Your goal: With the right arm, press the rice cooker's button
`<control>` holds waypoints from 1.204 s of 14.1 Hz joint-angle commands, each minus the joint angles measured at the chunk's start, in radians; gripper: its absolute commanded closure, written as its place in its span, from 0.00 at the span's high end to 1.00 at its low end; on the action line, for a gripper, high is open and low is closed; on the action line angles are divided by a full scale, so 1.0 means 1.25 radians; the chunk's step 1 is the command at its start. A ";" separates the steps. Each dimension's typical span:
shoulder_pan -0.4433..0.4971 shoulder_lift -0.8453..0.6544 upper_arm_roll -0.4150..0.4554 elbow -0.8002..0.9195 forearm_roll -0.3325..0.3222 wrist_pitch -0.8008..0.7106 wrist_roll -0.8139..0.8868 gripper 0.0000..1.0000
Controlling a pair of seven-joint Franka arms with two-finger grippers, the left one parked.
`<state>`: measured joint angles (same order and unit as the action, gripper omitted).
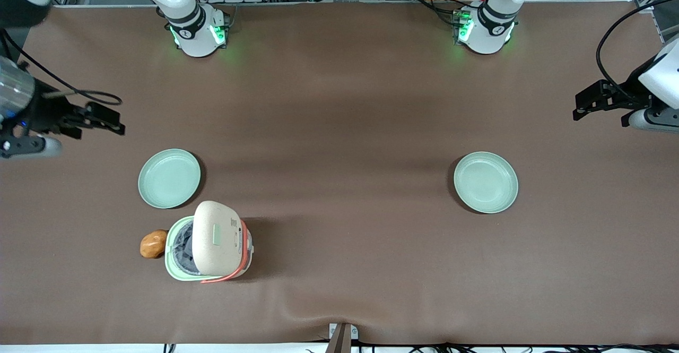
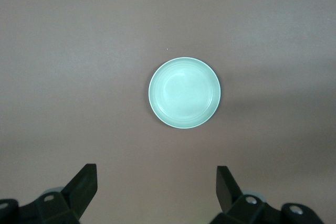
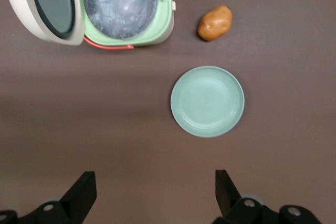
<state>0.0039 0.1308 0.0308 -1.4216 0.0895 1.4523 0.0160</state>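
The rice cooker point(image 1: 209, 242) stands near the table's front edge, toward the working arm's end. Its cream lid point(image 3: 50, 4) is swung up and open, showing the grey inner pot point(image 3: 122, 1) inside the pale green body. A small pale pad, the button point(image 1: 216, 234), shows on the lid's outer face. My right gripper point(image 1: 114, 120) hangs above the table, farther from the front camera than the cooker and well apart from it. Its fingers point(image 3: 84, 184) stand wide open with nothing between them; in the wrist view the gripper point(image 3: 154, 182) has only bare table under it.
A brown potato point(image 1: 153, 243) lies beside the cooker. A pale green plate point(image 1: 169, 178) sits between the cooker and my gripper, also in the wrist view as the plate point(image 3: 207, 101). A second green plate point(image 1: 485, 182) lies toward the parked arm's end.
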 commanded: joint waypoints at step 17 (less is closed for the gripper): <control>-0.093 -0.111 -0.023 -0.059 -0.069 -0.068 -0.055 1.00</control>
<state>-0.1010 0.0227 -0.0092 -1.4662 0.0307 1.3645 -0.0430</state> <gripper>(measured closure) 0.000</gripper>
